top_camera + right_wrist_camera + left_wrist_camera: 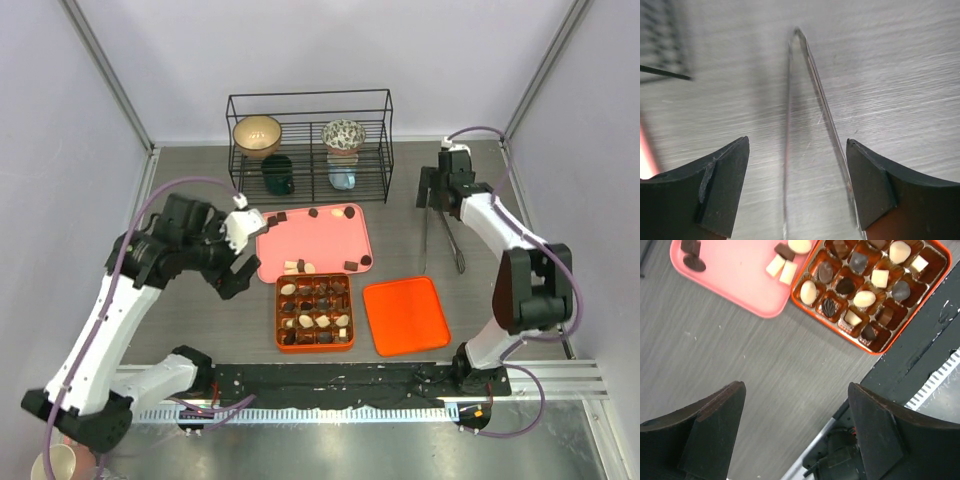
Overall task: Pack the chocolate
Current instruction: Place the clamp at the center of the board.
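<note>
Chocolate pieces [297, 266] lie scattered on the pink tray [313, 238]: dark, tan and cream-white. More chocolate [322, 320] fills cells of the orange gridded box [279, 312] in front of the tray. In the left wrist view the tray [735, 280] and the box [875, 351] sit at the top, with cream pieces [781, 268] on the tray's edge. My left gripper [236, 278] [795, 410] hangs open and empty over bare table, left of the box. My right gripper [432, 192] [797, 165] is open at the far right, its fingers either side of metal tongs [810, 100] lying on the table.
An orange lid [405, 316] lies flat to the right of the box. The tongs [447, 240] stretch from the right gripper toward the lid. A black wire rack [310, 145] with bowls and mugs stands behind the tray. A black base rail [340, 378] runs along the near edge.
</note>
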Tool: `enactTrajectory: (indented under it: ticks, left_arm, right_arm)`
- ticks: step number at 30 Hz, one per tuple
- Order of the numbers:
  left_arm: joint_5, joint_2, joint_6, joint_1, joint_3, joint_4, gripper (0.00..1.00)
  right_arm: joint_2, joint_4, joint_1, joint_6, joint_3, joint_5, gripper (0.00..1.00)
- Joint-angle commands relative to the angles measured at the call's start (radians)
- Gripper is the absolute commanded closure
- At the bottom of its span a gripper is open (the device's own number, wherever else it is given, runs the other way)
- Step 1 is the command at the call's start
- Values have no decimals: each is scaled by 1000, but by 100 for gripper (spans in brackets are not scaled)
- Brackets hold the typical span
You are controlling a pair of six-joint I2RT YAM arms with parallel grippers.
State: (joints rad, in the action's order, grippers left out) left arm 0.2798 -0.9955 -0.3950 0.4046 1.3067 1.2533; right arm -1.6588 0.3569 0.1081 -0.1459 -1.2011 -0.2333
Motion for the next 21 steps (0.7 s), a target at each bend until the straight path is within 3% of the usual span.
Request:
enactTrajectory:
  ticks: [1,3,5,10,14,21]
  left_arm:
    - [-82,-118,53,174,109,-43,14]
    - [-143,-195,32,259,134,-43,13]
    - [-171,-280,7,361,175,-52,13]
    - [-232,-457,-50,549,273,-166,11]
    - [-200,-627,-65,589,334,-254,12]
    - [-119,-970,-51,597,480,-405,32]
  right_arm:
    - [193,-55,-5,-116,15,23,17]
    - [238,-33,-5,-162,21,15,5]
    - [289,16,-7,-234,18,18,0]
    - [411,44,-7,-268,70,32,0]
    - [540,17,-5,-228,120,-49,0]
    - [718,27,-5,-234,164,-110,6]
